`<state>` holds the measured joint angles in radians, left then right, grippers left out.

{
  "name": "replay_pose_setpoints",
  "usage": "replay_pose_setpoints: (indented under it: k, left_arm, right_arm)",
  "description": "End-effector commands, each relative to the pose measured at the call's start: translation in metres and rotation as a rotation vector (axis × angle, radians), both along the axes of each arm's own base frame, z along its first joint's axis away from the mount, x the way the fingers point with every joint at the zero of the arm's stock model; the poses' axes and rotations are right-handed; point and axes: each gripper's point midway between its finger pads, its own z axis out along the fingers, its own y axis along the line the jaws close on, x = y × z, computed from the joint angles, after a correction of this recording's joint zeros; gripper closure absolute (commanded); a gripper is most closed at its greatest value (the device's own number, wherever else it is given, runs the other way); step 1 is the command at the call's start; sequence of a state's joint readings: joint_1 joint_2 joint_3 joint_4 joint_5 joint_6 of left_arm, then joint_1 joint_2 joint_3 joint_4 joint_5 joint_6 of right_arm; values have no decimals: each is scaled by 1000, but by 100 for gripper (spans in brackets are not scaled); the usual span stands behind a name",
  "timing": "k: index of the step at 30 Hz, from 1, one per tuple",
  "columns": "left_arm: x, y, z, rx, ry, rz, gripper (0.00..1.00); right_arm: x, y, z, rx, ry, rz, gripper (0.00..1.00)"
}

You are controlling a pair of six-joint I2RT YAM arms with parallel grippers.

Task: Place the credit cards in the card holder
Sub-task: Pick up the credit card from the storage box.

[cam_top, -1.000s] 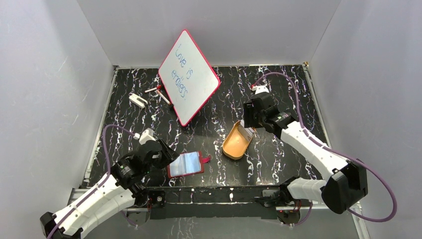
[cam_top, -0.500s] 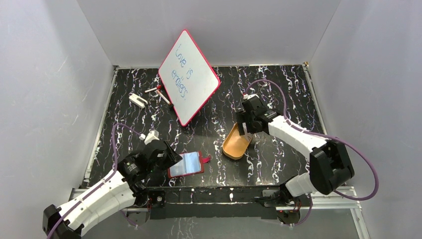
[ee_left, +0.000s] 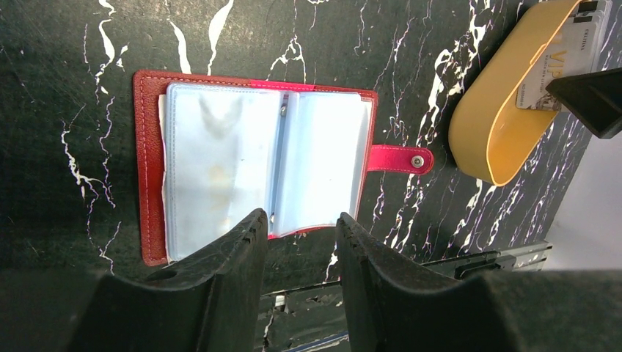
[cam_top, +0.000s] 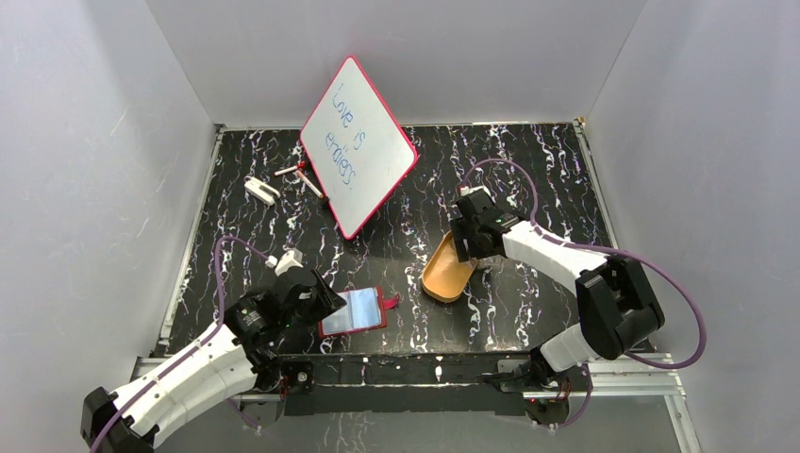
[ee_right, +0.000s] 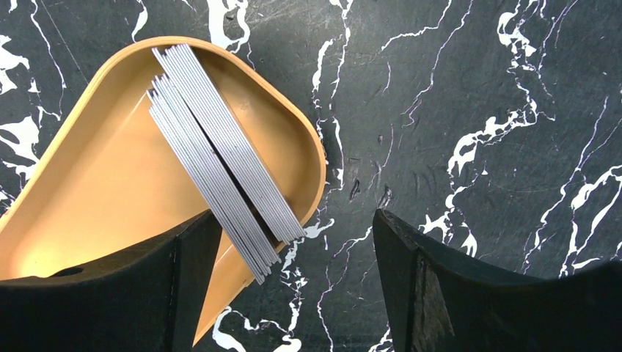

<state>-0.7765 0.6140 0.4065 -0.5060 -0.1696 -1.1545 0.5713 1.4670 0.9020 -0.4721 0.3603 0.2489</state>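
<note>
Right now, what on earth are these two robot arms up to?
The job is putting credit cards into a card holder. The right arm hangs its jaws wide open over the stack of cards, which stands on edge in an orange tray; none is gripped yet. The left arm has its jaws partly open at one edge of the red holder, which lies open on the table; whether they touch it is unclear.

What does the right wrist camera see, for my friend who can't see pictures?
A stack of pale grey credit cards stands on edge inside an orange-tan tray on a black marbled table. The right end effector hangs above with its fingers spread wide, holding nothing.
</note>
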Motion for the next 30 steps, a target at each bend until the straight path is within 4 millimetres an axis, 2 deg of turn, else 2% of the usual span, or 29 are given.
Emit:
replay_pose_setpoints:
  k: [1, 14, 22, 27, 30]
  left_arm:
    - [-1, -1, -1, 2, 2, -13, 62]
    - [-1, 1, 1, 10, -4, -10, 62]
    - [-2, 2, 1, 10, -4, -8, 62]
    - [-3, 3, 0, 10, -2, -5, 63]
    - [-3, 4, -2, 10, 2, -1, 62]
  right_arm:
    - [10, -2, 5, -18, -44, -5, 17]
    - [14, -11, 25, -17, -110, -36, 22]
    - [13, -10, 31, 2, -126, -30, 36]
    - [13, -5, 32, 26, -132, -10, 40]
    - [13, -2, 31, 39, -131, 2, 49]
